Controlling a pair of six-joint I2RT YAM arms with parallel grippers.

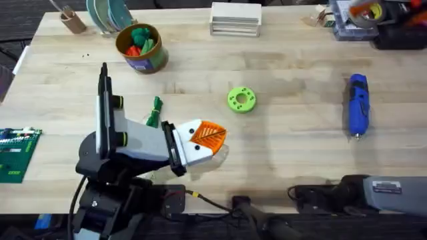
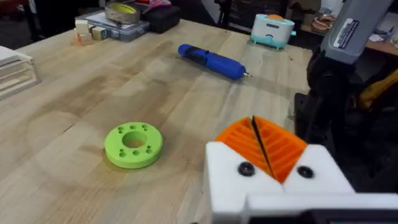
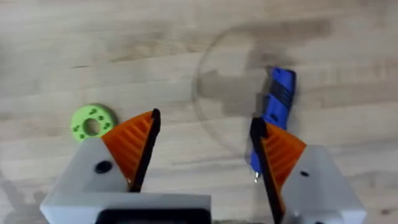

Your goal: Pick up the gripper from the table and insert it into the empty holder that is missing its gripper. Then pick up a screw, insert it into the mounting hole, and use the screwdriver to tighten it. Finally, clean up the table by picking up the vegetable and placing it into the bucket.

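Your left pincer [image 1: 212, 137] sits low over the worktop [image 1: 293, 60], near its front edge, fingers pressed together; in the left wrist view the two orange ribbed pads [image 2: 261, 146] meet along a thin dark seam, with nothing between them. Both white finger mounts [image 2: 273, 180] there carry an orange tip.

Your right pincer [image 3: 202, 146] hangs above the worktop with its fingers spread wide, holding nothing. Both of its orange tips are seated too.

Screwdriver [image 1: 358, 105]: blue, lying flat on the right side of the worktop, bit toward the front edge. In the right wrist view the screwdriver [image 3: 277, 102] lies just behind the pincer's one finger, partly covered by it.

Green disc [image 1: 241, 99]: flat on the worktop, mid-table, between the left pincer and the screwdriver, apart from both.

Vegetable [image 1: 155, 112]: slim, green, lying just beside the left arm's white wrist housing; whether they touch, you cannot tell.

Bucket [image 1: 141, 48]: upright toward the far left, well apart from the vegetable, with green and red items inside.
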